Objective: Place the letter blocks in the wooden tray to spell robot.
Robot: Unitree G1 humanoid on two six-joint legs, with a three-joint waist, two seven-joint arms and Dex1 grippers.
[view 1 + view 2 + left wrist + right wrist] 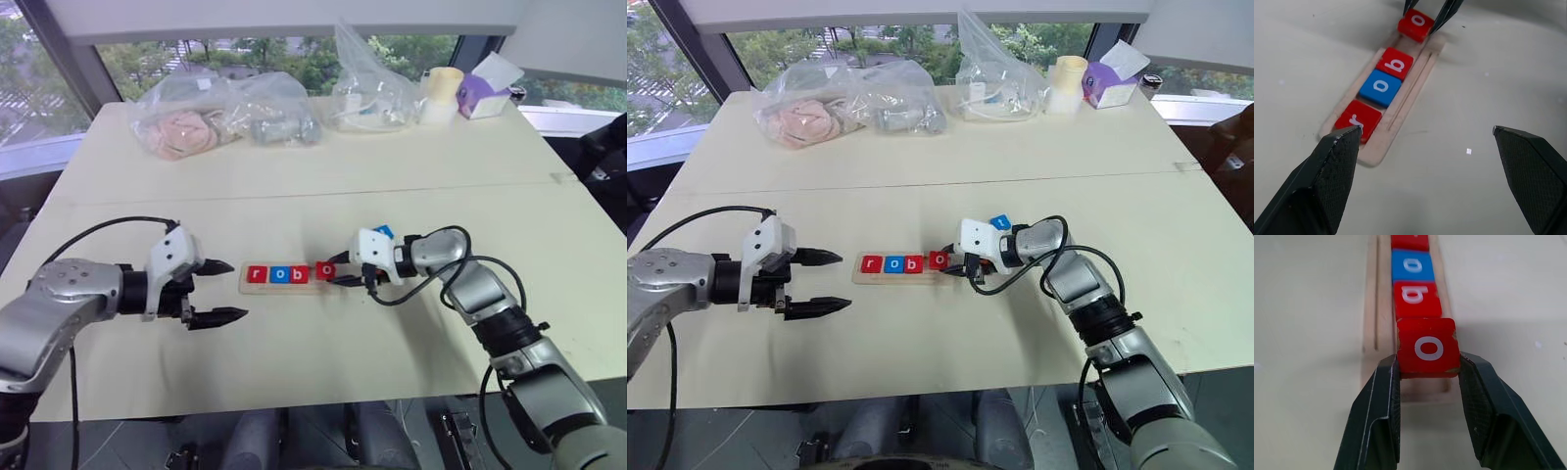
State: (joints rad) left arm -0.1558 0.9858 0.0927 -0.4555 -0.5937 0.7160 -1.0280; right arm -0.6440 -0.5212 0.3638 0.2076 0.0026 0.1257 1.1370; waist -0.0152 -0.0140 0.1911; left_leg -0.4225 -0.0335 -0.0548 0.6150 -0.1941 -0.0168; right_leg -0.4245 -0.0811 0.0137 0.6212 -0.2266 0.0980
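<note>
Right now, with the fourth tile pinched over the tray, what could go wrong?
1. The right end effector holds the red o block raised and tilted above the wooden tray; released so, it may land askew on the rim.
2. It sits close to the red b block, so lowering could nudge that.
3. The blue t block lies behind the right arm, which could knock it.

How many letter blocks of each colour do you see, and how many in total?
Red letter blocks: 3, namely r and b in the wooden tray, plus the o held by the right gripper.
Blue letter blocks: 2, namely the o in the tray and the t on the table.
Total: 5
</note>
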